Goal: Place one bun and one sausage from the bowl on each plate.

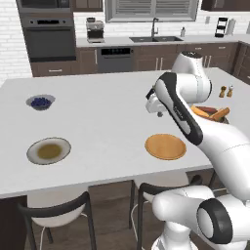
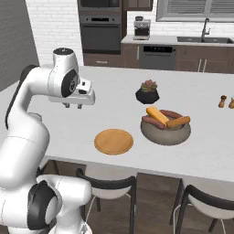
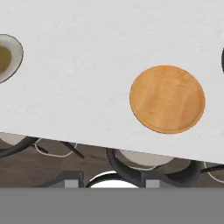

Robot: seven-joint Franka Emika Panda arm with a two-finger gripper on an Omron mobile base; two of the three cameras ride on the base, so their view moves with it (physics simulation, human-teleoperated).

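Observation:
The grey-brown bowl (image 2: 165, 132) stands right of centre on the white counter, holding golden buns (image 2: 156, 114) and reddish-brown sausages (image 2: 153, 122). In the left base view my arm hides part of the bowl (image 1: 214, 115). The wooden plate (image 2: 114, 141) lies bare near the front edge, left of the bowl, and it is also in the left base view (image 1: 165, 146) and the hand view (image 3: 167, 99). The grey-rimmed plate (image 1: 49, 150) far to the left holds a yellowish-brown liquid. My gripper (image 2: 73, 105) hovers above the counter, left of the wooden plate, open and holding nothing, and the left base view places the gripper (image 1: 159, 114) behind that plate.
A small bowl of blue berries (image 1: 40, 102) sits at the far left. A dark plant pot (image 2: 147, 93) stands behind the bowl. Two shakers (image 2: 222, 101) are at the right. Chairs (image 2: 109, 183) stand under the counter's front edge.

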